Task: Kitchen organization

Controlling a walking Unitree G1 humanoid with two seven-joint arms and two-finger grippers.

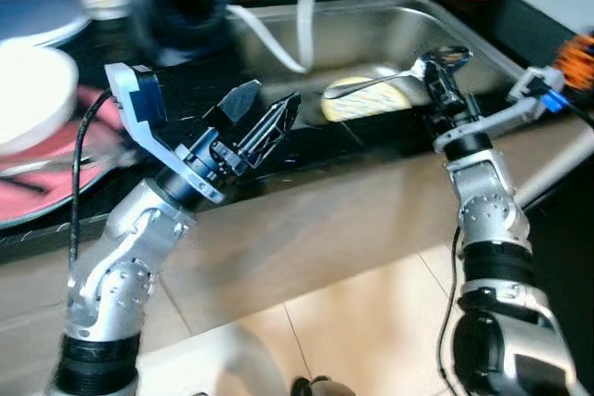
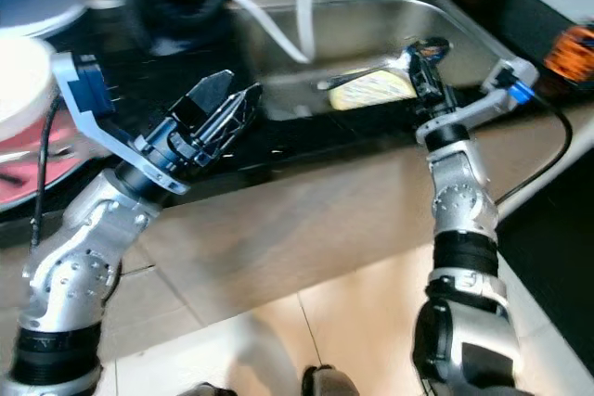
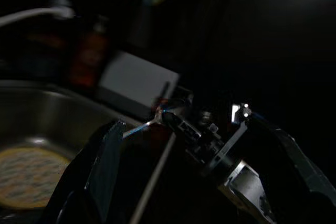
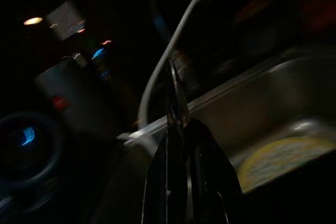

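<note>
Stainless sink (image 1: 371,39) set in black counter (image 1: 306,150). Right gripper (image 1: 434,71) clenched on spoon (image 1: 390,79) above yellow-rimmed plate (image 1: 367,99); keep spoon level, lower slowly. Left gripper (image 1: 269,122) released, empty.

Sink (image 1: 483,39) set into the counter (image 1: 306,159) ahead; plate (image 1: 367,99), or so it seems, lying in it. Plates (image 1: 32,90) stacked to the left. Floor (image 1: 371,322) below, in front.

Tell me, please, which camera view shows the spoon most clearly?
The left eye view: the spoon, held by the right gripper, shows whole over the sink. The right eye view shows it too. The left wrist view shows a dim glint; the right wrist view, a thin edge.
</note>
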